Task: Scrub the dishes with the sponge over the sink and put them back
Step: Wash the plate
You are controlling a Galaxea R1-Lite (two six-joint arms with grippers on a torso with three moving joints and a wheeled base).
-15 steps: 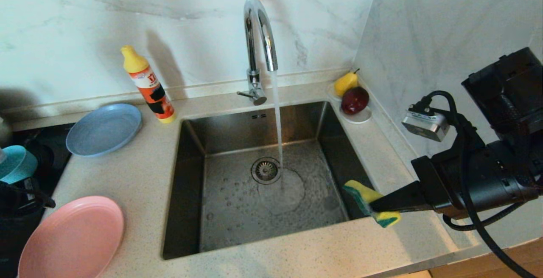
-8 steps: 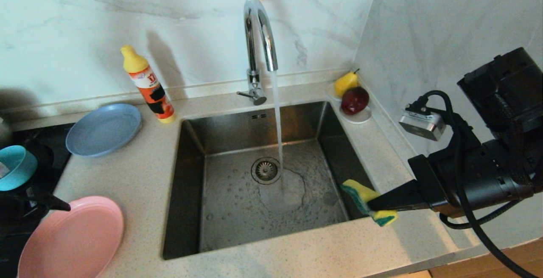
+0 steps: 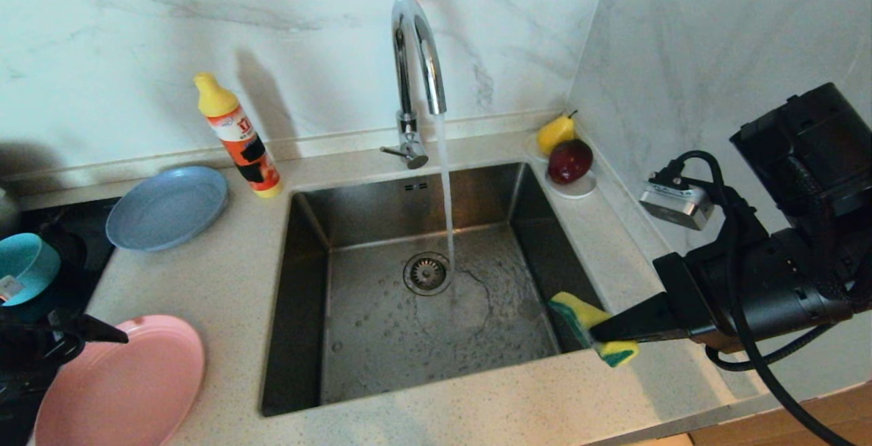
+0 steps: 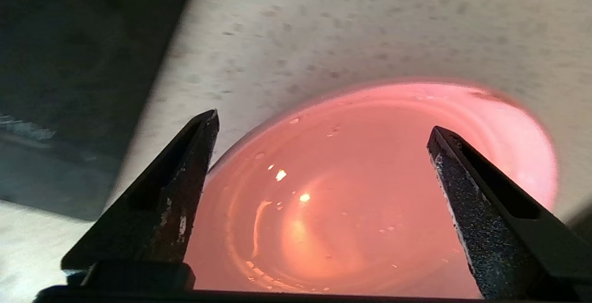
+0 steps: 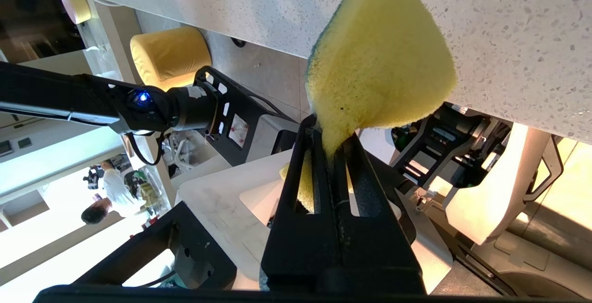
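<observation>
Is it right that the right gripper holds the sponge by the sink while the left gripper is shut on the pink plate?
Not quite. The left gripper stands open over the pink plate, as the left wrist view shows. The right gripper does hold the sponge by the sink.

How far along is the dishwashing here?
Early. The sponge is clamped in the right gripper at the sink edge, tap running. The open left gripper hovers over the pink plate. Blue plate and bowl wait.

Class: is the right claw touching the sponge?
Touching. In the right wrist view, the right claw is shut on the sponge, pinching its yellow foam.
</observation>
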